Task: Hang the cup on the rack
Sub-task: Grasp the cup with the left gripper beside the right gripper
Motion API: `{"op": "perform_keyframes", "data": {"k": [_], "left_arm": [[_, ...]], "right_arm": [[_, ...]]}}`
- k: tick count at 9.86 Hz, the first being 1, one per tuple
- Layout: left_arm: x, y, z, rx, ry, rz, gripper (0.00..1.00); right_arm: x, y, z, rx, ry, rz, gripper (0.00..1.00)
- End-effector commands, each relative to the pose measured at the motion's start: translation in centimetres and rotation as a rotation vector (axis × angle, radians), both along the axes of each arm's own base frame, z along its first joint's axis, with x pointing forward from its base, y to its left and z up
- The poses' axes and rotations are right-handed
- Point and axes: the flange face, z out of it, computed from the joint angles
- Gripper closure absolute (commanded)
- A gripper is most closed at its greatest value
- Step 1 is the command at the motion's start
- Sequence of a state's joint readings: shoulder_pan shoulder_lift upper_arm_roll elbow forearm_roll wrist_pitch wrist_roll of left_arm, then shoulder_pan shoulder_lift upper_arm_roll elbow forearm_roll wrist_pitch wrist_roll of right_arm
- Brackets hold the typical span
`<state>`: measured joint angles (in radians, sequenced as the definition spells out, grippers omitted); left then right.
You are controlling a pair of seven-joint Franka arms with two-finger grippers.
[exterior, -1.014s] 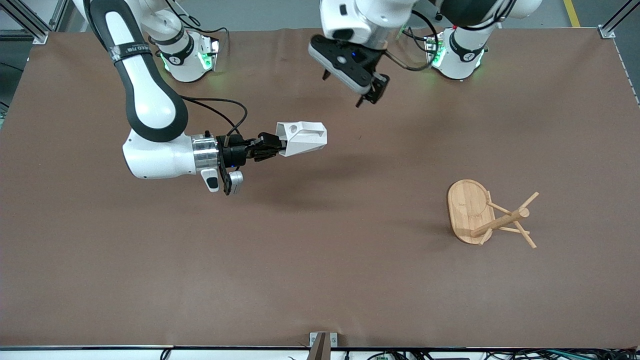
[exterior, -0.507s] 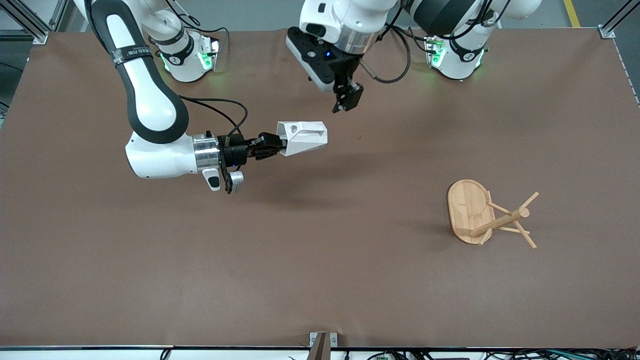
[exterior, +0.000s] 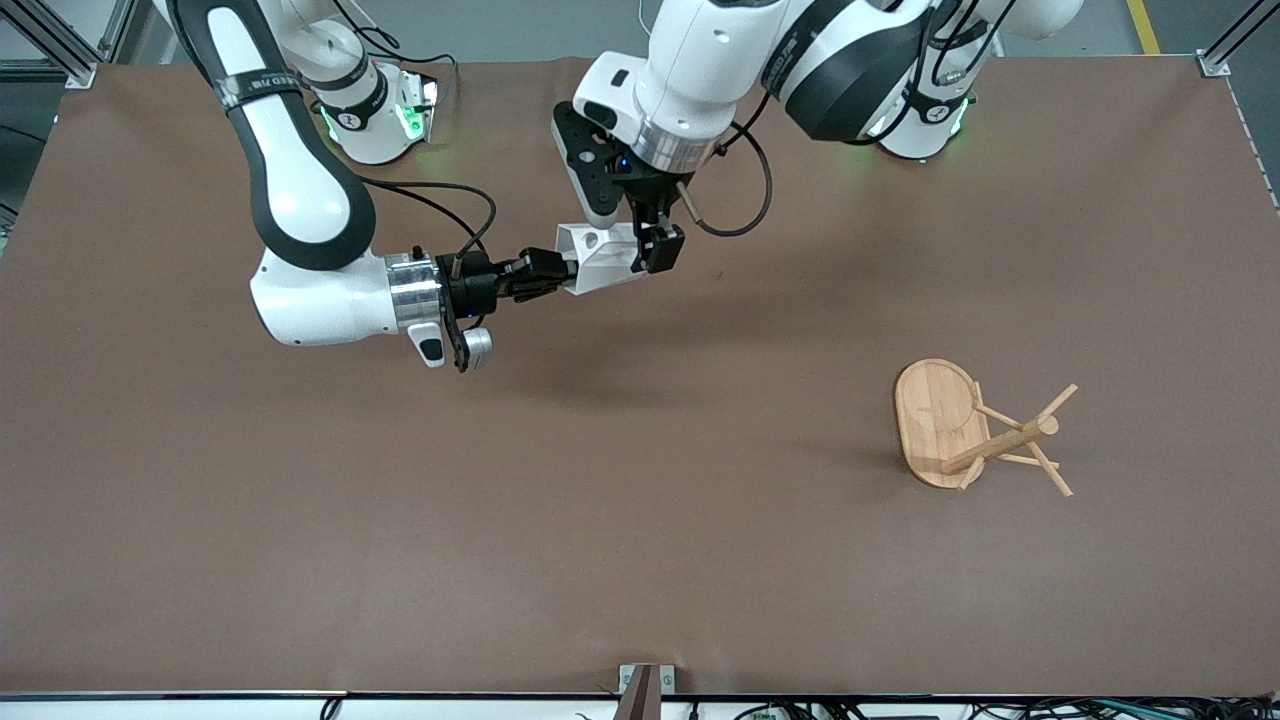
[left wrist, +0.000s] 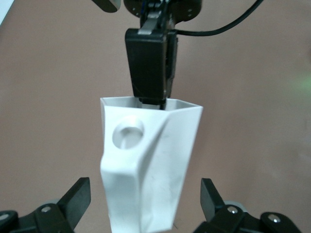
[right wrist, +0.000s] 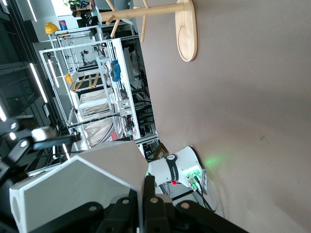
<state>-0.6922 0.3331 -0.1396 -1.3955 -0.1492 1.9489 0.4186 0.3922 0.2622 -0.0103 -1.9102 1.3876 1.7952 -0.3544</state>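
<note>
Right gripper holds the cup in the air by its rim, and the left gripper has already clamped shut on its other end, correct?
Not quite. In the left wrist view the left gripper sits open, jaws either side of the cup without touching. The right gripper does hold its rim, in the air.

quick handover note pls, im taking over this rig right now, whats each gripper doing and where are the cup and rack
Right gripper: shut on the rim of the cup, holding it in the air on its side over the table.
Left gripper: open, fingers either side of the cup's other end, not yet closed on it.
Rack: upright on the table toward the left arm's end, nothing on its pegs.
Done: cup lifted and offered for a handover.
Left: left gripper closes, right lets go, left arm carries the cup to the rack and hooks the handle hole on a peg.
</note>
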Motion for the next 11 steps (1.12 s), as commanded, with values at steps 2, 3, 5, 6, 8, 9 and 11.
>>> {"op": "perform_keyframes", "data": {"k": [2, 3, 5, 6, 8, 9, 11], "left_arm": [[1.0, -1.0, -3.1, 0.019, -0.001, -0.019, 0.00], [1.2, -1.2, -3.8, 0.019, 0.010, -0.017, 0.00], [1.4, -1.4, -4.9, 0.001, 0.053, -0.006, 0.13], [1.2, -1.5, -5.3, -0.025, 0.092, 0.005, 0.36], [1.3, -1.6, -6.3, -0.032, 0.125, 0.013, 0.68], [1.3, -1.7, -6.3, -0.039, 0.132, 0.015, 0.87], [1.3, -1.7, -5.9, -0.041, 0.127, 0.014, 1.00]], "right_arm": [[-2.0, -0.4, 1.2, 0.012, 0.030, -0.014, 0.99], [-2.2, -0.3, 1.9, 0.009, 0.044, -0.018, 0.99], [-2.5, -0.2, 2.9, 0.008, 0.053, -0.021, 0.99], [-2.4, -0.2, 3.0, 0.007, 0.054, -0.022, 0.99], [-2.5, -0.2, 3.2, 0.008, 0.054, -0.022, 0.99], [-2.5, -0.2, 3.4, 0.010, 0.050, -0.022, 0.99], [-2.4, -0.2, 3.5, -0.001, 0.070, -0.028, 0.98]]}}
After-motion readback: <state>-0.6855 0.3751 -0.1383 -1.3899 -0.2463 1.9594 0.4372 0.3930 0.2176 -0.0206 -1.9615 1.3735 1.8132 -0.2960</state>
